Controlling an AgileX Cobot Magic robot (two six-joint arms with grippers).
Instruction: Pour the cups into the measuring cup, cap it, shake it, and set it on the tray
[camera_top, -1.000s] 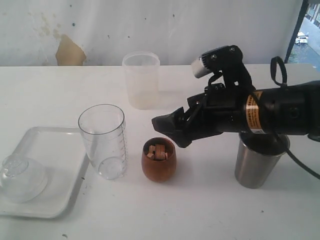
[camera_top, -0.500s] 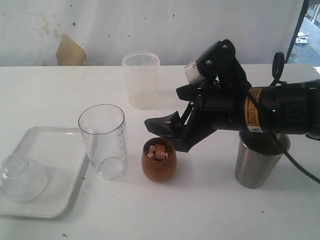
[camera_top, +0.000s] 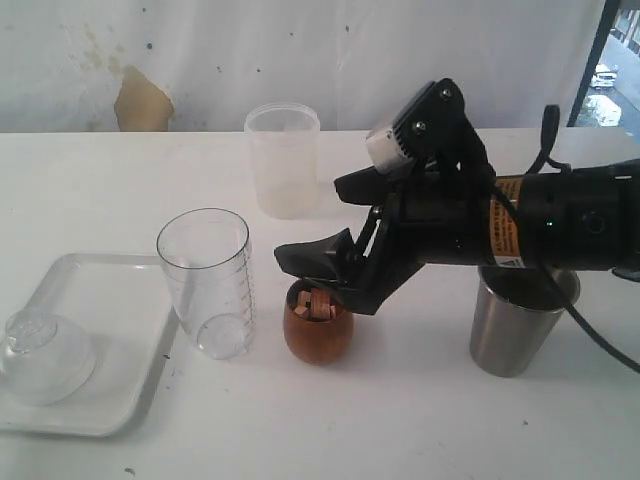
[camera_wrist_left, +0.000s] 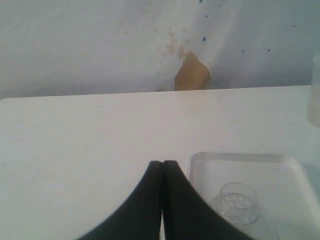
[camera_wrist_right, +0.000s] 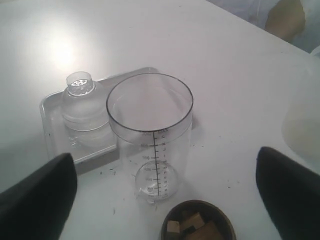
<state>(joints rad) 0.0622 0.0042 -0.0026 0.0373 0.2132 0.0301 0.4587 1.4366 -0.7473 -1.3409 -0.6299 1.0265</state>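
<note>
A: Exterior view first. What does it give that the wrist views don't?

B: The tapered steel cup (camera_top: 510, 335), standing on the white table (camera_top: 400, 430) at the right, its top partly hidden behind the right arm. It also gives the arm's full line. Neither wrist view has those.

A: And the wrist views?

B: Only the left wrist view shows the left gripper (camera_wrist_left: 162, 167). Its fingers are pressed flat together with nothing between them, and it hangs over the table beside the tray (camera_wrist_left: 270, 165). The right wrist view looks down into the wooden cup (camera_wrist_right: 197, 225). It shows small wooden blocks (camera_wrist_right: 192, 222) inside, and it shows the printed scale on the measuring cup (camera_wrist_right: 150, 135).

A: Right gripper (camera_top: 310, 222)?

B: Fingers spread wide, gripping nothing. In its own view the wooden cup (camera_top: 318, 335) lies between the fingers with a gap on each side. The measuring cup (camera_top: 205, 285) stands upright just past it. In the exterior view the lower fingertip sits over the cup's rim. I cannot tell whether it touches.

A: Arm pose?

B: It reaches in from the right edge with the forearm about level and the wrist tipped down to the left.

A: The rest?

B: The tray (camera_top: 110, 320) lies at far left and holds the clear domed lid (camera_top: 40, 355). The measuring cup stands just beside the tray's right rim. The frosted tumbler (camera_top: 283, 160) stands upright at the back, well apart from the gripper.
</note>
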